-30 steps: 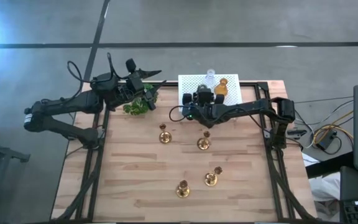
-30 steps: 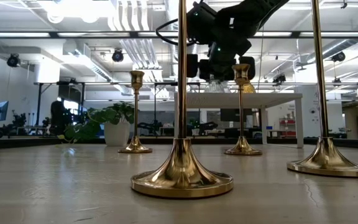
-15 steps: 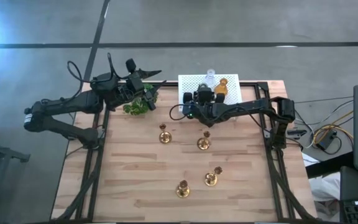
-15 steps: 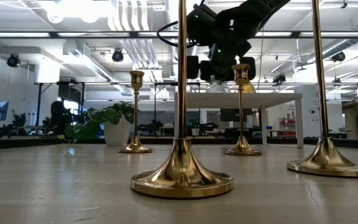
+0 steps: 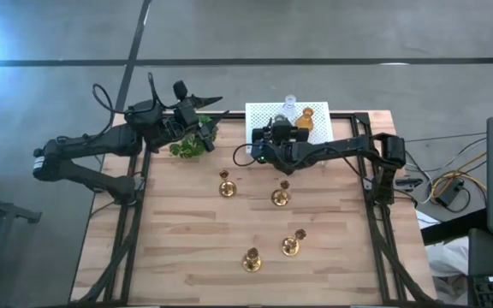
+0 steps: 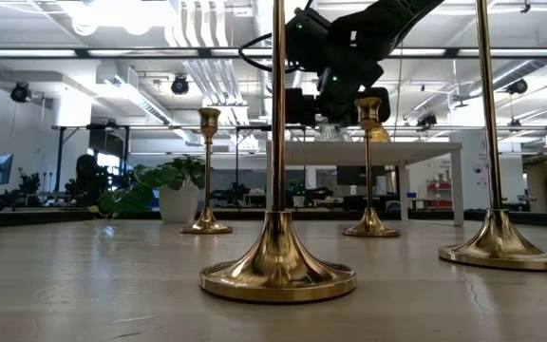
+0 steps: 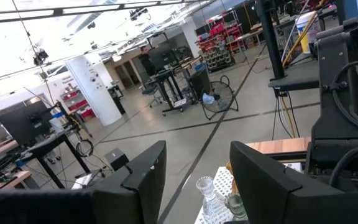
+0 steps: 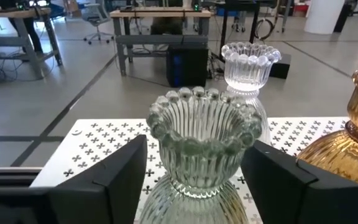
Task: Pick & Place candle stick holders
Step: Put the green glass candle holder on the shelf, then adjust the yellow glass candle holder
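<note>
High view: toward the upper left of the frame the left gripper (image 5: 202,103) waits above the green leafy plant (image 5: 192,139) at the table's (image 5: 187,239) far edge; in the left wrist view its two dark fingers (image 7: 143,177) stand wide apart with nothing between them. Right of the plant, at upper centre, sits the white perforated stand (image 5: 262,113). The right gripper (image 5: 274,130) is over the stand's near left part, and in the right wrist view its fingers (image 8: 114,171) are spread wide on either side of the pale green glass holder (image 8: 197,146), which stands upright on the stand; whether the pads touch the glass cannot be told. Just behind it on the stand is the clear glass holder (image 5: 290,104), and to the right the amber glass holder (image 5: 305,120).

Below, on the bare wood, four gold candlesticks stand upright and well apart from the stand: one left of centre (image 5: 226,186), one near the middle (image 5: 281,196), one lower centre (image 5: 252,259), and one to its right (image 5: 292,245).

In the low view the nearest candlestick (image 6: 277,256) fills the middle of the frame, with the right arm's gripper high behind it, above the stand
</note>
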